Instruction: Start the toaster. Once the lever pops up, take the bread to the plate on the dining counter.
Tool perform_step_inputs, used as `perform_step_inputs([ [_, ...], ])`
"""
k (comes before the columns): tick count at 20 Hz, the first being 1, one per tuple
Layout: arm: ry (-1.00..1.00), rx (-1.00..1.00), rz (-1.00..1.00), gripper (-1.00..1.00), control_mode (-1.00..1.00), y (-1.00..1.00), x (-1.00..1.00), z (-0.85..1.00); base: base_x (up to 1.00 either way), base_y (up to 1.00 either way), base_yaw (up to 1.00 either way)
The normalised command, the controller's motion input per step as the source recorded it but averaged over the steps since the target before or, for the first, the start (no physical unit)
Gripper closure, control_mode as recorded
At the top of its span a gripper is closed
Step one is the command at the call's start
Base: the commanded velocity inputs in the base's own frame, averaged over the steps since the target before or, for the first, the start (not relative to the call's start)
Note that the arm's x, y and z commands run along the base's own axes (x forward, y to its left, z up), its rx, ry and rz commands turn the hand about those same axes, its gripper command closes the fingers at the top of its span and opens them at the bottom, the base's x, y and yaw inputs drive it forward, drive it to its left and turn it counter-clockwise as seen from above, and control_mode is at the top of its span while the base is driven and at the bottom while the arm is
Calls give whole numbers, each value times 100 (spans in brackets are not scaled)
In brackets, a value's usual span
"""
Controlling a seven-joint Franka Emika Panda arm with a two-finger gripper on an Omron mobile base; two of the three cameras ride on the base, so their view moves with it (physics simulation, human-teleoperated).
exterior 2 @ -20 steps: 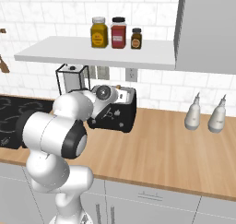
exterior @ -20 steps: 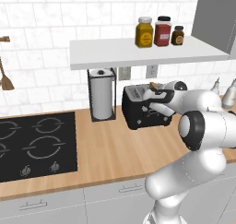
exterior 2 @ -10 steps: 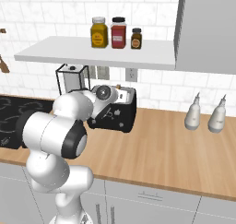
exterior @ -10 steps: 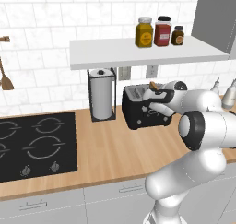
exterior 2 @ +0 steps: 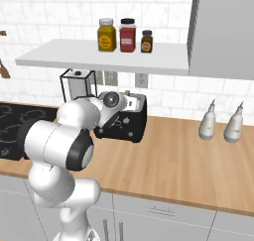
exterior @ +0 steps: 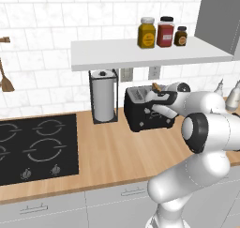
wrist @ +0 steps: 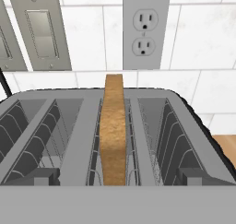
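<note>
Our two-finger gripper (wrist: 114, 174) hangs just above the black boxy four-slot toaster (exterior: 149, 109), its dark fingertips (wrist: 40, 176) spread wide to either side and holding nothing. Directly ahead of us, between the fingertips, the square slice of pale tan bread with a darker crust (wrist: 113, 131) stands upright on edge in one of the middle slots, its top poking above the toaster's rim. The slots to either side of it show their bare wire guides. Beyond the toaster, on the white tiled wall, we see a white double power outlet (wrist: 146, 28) straight ahead and a grey switch plate (wrist: 41, 30) off to the left. From the base views, our white arm (exterior: 206, 128) reaches over the light-wood worktop (exterior 2: 188, 160) to the toaster.
</note>
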Motion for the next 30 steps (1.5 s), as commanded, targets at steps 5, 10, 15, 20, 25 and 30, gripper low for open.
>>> perform_step_inputs([
  [5,0,0,0,-100,-100,0,0,0,0,0,0],
  [10,0,0,0,-100,-100,0,0,0,0,0,0],
  [15,0,0,0,-100,-100,0,0,0,0,0,0],
  [20,0,0,0,-100,-100,0,0,0,0,0,0],
  [25,0,0,0,-100,-100,0,0,0,0,0,0],
  [30,0,0,0,-100,-100,0,0,0,0,0,0],
])
